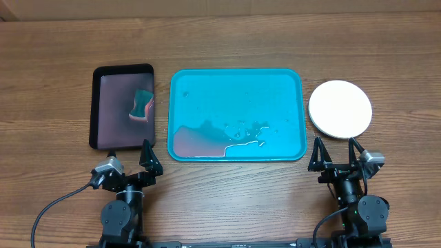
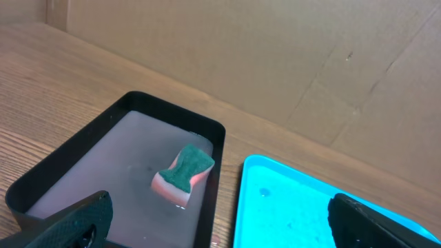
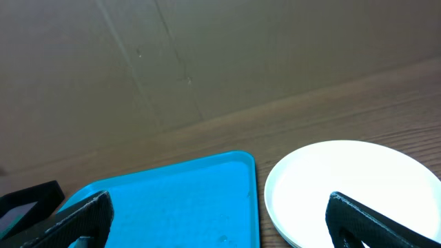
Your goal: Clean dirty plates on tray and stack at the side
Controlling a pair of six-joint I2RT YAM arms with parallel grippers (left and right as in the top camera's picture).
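Note:
The turquoise tray (image 1: 238, 83) lies mid-table with no plates on it, only water drops and a pinkish puddle at its near left corner. It also shows in the left wrist view (image 2: 289, 207) and the right wrist view (image 3: 172, 200). A white plate (image 1: 340, 108) lies on top of a stack on the table right of the tray; it also shows in the right wrist view (image 3: 344, 186). The blue and yellow-green plates are hidden. My left gripper (image 1: 147, 164) is open and empty, near the tray's near left corner. My right gripper (image 1: 335, 155) is open and empty, just short of the white plate.
A black tray (image 1: 103, 76) left of the turquoise tray holds cloudy pinkish water and a green-and-pink sponge (image 1: 142, 105), also in the left wrist view (image 2: 183, 174). A brown cardboard wall (image 2: 275, 62) stands behind the table.

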